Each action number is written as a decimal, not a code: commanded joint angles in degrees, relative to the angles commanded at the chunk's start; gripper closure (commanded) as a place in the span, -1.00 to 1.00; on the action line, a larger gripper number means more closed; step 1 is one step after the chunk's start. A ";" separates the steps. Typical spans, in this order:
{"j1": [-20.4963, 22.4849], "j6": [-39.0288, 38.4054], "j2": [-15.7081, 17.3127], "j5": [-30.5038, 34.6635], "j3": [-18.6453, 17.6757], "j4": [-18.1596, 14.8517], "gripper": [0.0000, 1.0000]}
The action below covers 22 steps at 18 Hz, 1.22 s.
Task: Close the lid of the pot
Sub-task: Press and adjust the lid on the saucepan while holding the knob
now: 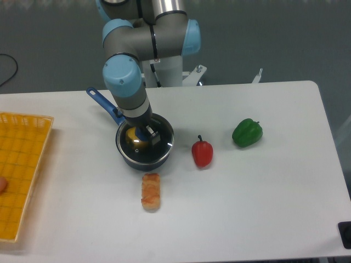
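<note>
The dark navy pot (143, 155) stands at mid-table, its blue handle (103, 102) pointing to the back left. The glass lid (162, 143) lies flat over the pot's mouth, its metal rim lining up with the pot's rim. A yellow item (134, 136) shows through the glass. My gripper (147, 132) reaches straight down onto the centre of the lid. Its fingers (154, 135) sit close on either side of the small blue knob, shut on it. The arm hides the back part of the lid.
A piece of bread-like food (151, 191) lies just in front of the pot. A red pepper (202, 153) sits to its right and a green pepper (247, 132) further right. A yellow basket (22, 170) occupies the left edge of the table.
</note>
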 joint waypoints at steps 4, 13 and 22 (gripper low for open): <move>-0.09 0.00 0.09 0.00 -0.27 0.00 -0.08; -0.36 0.18 0.00 1.58 -0.62 0.00 -0.09; -0.53 -0.09 -0.35 1.67 -0.71 0.09 -0.37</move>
